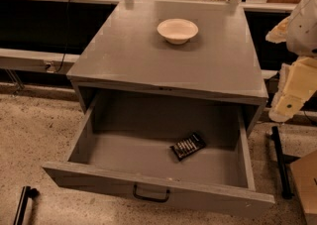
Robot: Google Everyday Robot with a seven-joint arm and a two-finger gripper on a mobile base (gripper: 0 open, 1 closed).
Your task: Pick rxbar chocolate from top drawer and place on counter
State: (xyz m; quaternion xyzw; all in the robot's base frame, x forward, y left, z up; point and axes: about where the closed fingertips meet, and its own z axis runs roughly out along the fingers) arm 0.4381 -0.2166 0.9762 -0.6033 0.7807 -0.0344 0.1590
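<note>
Drawer [130,158] holds one rxbar chocolate [188,146]; counter [148,63] bears one bowl [177,30]; one hand [290,101] at right edge, grip indiscernible.

You have the counter [148,60] in the upper centre of the frame. The bowl [177,30] sits on it toward the far edge, a little right of centre. Below the counter's front edge, the top drawer [99,182] stands open toward the bottom of the frame, with its handle [151,195] on the front panel at lower centre. The rxbar chocolate [188,146] lies flat on the drawer floor, right of centre, turned at an angle and apart from every wall. The gripper [287,104] is at the right edge of the frame, beside the cabinet's right side, outside the drawer and well apart from the bar.
</note>
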